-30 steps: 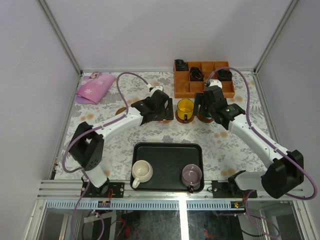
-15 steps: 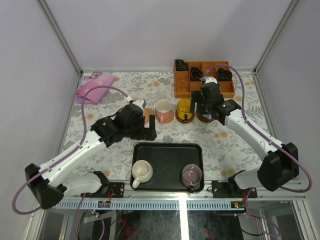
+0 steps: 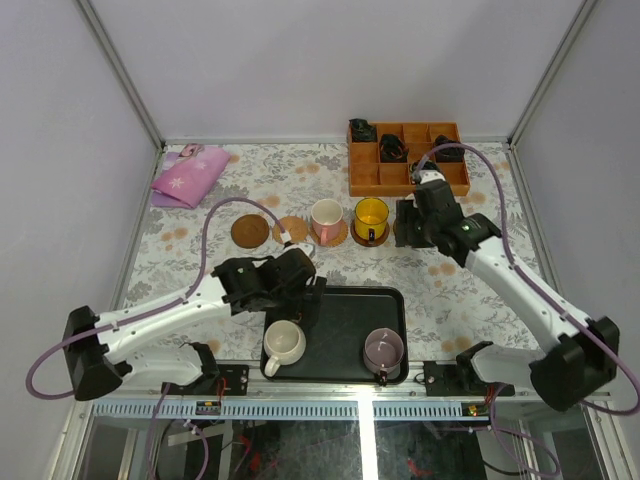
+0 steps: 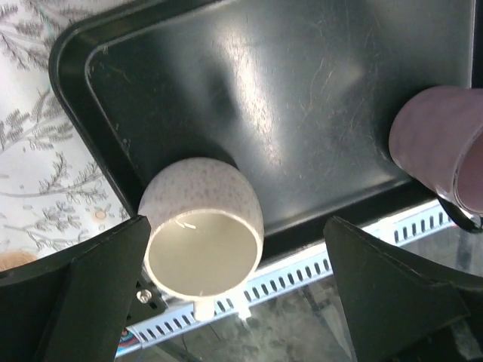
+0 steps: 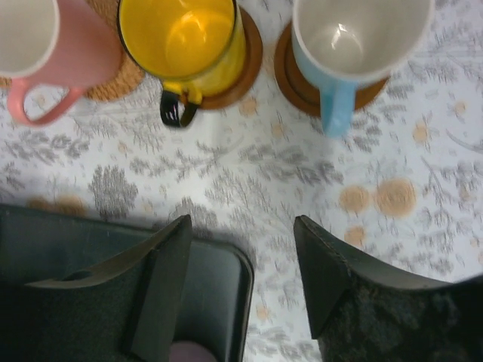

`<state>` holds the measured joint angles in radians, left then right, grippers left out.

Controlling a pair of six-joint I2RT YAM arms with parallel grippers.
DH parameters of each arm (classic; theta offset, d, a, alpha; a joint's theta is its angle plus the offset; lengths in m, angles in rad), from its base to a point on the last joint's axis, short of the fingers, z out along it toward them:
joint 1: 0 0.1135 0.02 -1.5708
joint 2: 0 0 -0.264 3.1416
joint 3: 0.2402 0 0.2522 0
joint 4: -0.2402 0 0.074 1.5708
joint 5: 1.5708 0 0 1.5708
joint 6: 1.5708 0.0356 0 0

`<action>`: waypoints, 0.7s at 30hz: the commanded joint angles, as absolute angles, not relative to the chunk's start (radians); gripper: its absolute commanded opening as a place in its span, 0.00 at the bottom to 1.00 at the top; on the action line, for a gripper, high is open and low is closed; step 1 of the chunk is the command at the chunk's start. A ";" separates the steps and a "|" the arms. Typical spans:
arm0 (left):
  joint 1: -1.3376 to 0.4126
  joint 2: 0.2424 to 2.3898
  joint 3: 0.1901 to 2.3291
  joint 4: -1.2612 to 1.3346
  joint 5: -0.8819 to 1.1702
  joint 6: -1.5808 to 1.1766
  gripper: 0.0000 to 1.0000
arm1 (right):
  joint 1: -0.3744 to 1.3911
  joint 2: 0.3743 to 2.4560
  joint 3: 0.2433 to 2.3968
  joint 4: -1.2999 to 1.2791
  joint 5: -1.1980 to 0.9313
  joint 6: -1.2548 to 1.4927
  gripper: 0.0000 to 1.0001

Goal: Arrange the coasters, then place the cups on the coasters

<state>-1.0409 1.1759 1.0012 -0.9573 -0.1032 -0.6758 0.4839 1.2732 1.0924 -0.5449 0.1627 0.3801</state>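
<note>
My left gripper (image 3: 308,298) hangs open over the left part of the black tray (image 3: 345,300). In the left wrist view the cream-white cup (image 4: 202,226) sits between and below the spread fingers of the left gripper (image 4: 235,230), untouched. The mauve cup (image 4: 441,151) stands at the tray's right. My right gripper (image 5: 241,234) is open and holds nothing, just in front of the light blue cup (image 5: 355,34). Pink cup (image 3: 326,218), yellow cup (image 3: 370,217) and the blue cup each stand on a coaster. Two coasters, dark brown (image 3: 250,232) and tan (image 3: 290,230), lie bare.
An orange wooden compartment box (image 3: 408,158) with black coiled items stands behind the cups. A pink cloth (image 3: 188,175) lies at the back left. The tray's corner (image 5: 241,279) shows beneath my right fingers. Grey walls and metal rails enclose the table.
My left arm has drawn back from the pink cup, left standing on its coaster, and moved over the tray above the cream cup. My right gripper backed a little from the blue cup, jaws narrower.
</note>
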 commanded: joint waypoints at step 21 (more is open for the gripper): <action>-0.894 1.349 1.137 -0.567 -0.275 -0.673 1.00 | 0.501 0.868 0.928 -1.026 -0.420 0.342 0.80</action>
<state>-0.9386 1.3930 1.1484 -0.6682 -0.2329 -0.6083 0.4854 0.8902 0.9501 -0.9886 -0.3027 0.3691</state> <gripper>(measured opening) 0.997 0.775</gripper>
